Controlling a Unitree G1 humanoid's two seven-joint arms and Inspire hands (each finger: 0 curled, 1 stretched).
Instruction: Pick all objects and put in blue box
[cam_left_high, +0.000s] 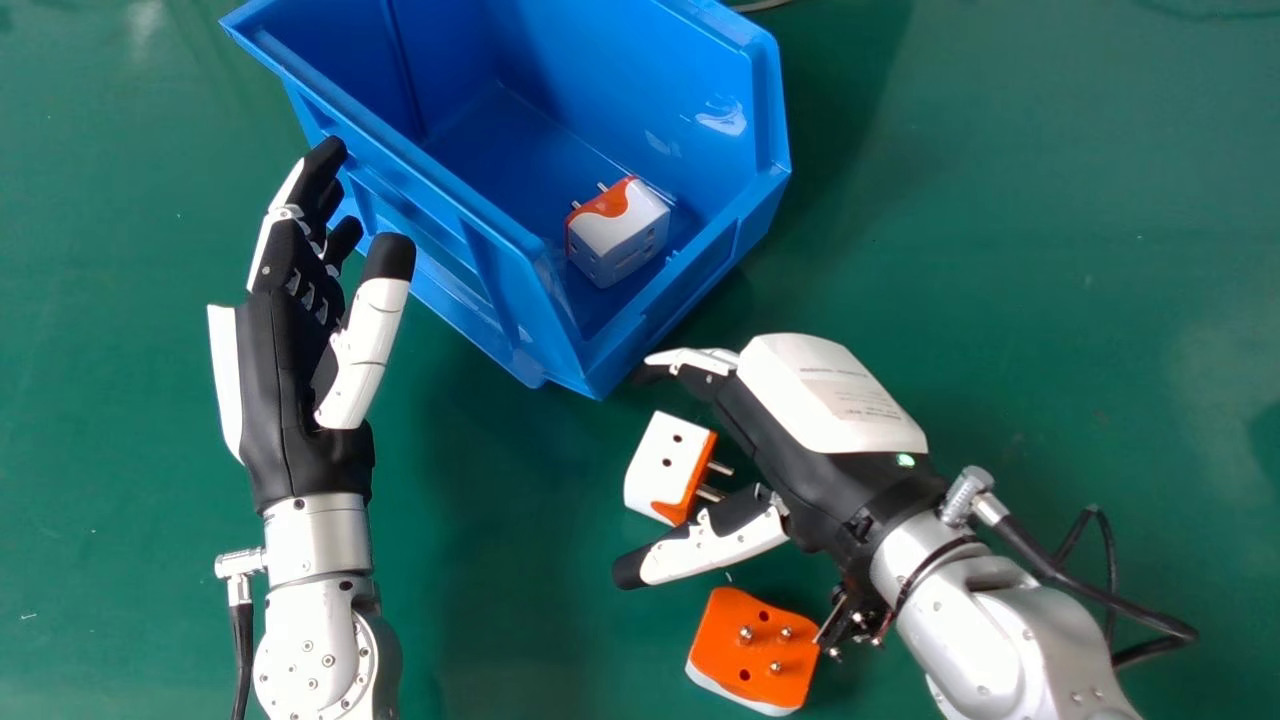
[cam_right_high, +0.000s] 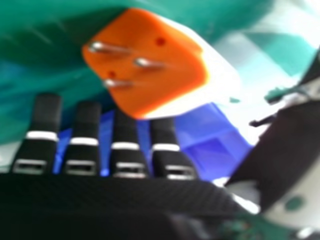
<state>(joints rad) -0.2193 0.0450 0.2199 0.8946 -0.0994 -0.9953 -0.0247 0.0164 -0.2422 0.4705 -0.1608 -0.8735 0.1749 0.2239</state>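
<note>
My right hand (cam_left_high: 820, 430) is open over the table, its thumb and fingers on either side of a white and orange adapter (cam_left_high: 668, 468) lying on its side. In the right hand view, an adapter (cam_right_high: 150, 65) with orange face and three pins lies beyond my straight fingers (cam_right_high: 84, 135). Another orange-faced adapter (cam_left_high: 755, 650) rests pins up below the thumb in the head view. A third adapter (cam_left_high: 618, 230) sits inside the blue box (cam_left_high: 480, 225). My left hand (cam_left_high: 300, 370) is open beside the box's left wall.
Green table surface (cam_left_high: 1050, 300) surrounds everything. A black cable (cam_left_high: 1090, 590) loops out from the right wrist, and another (cam_left_high: 242, 650) hangs at the left wrist. The box's low front corner stands close to the right fingertips.
</note>
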